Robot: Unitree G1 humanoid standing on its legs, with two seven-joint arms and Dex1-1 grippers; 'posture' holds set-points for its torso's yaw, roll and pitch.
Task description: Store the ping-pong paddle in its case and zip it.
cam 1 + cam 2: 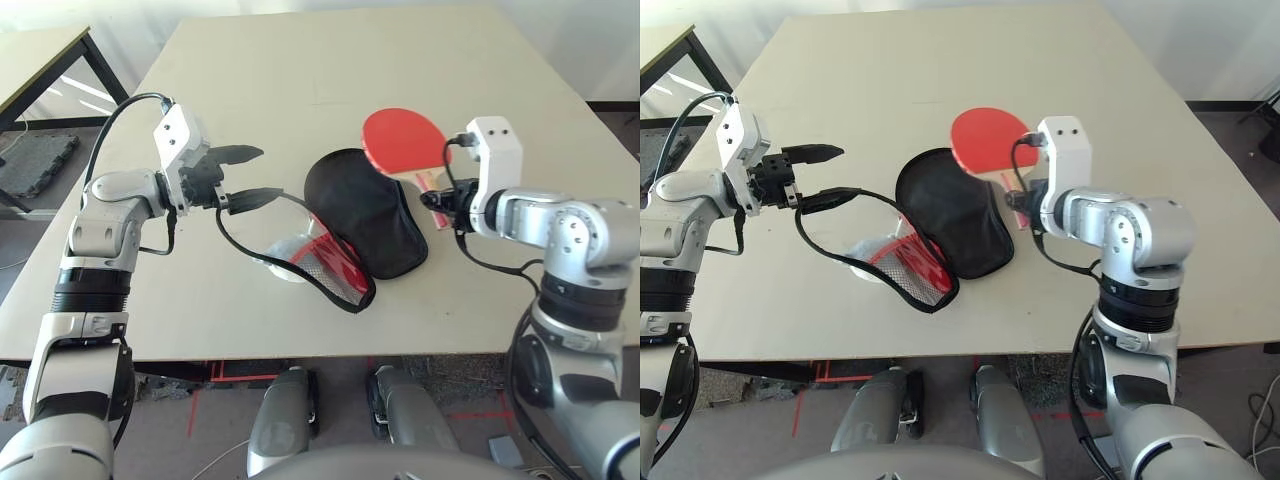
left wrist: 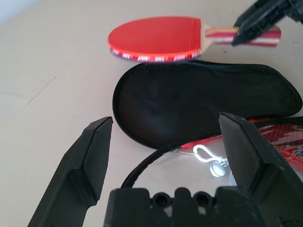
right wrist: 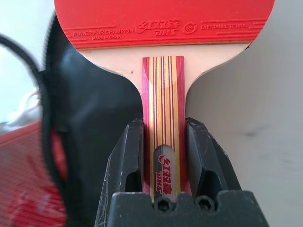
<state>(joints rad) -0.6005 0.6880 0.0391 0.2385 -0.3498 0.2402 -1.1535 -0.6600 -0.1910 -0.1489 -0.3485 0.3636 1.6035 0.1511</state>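
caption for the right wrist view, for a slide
The right black two-fingered gripper clamps the striped wooden handle of a red rubber-faced ping-pong paddle, beside an open black fabric case.

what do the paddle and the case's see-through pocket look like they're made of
The paddle: matte red rubber on the face, likely over wood, since a pale bare layer shows at the neck; the handle's striped wood looks smooth.
The case's pocket: probably nylon or polyester mesh, from its fine open weave, with red fabric edging.
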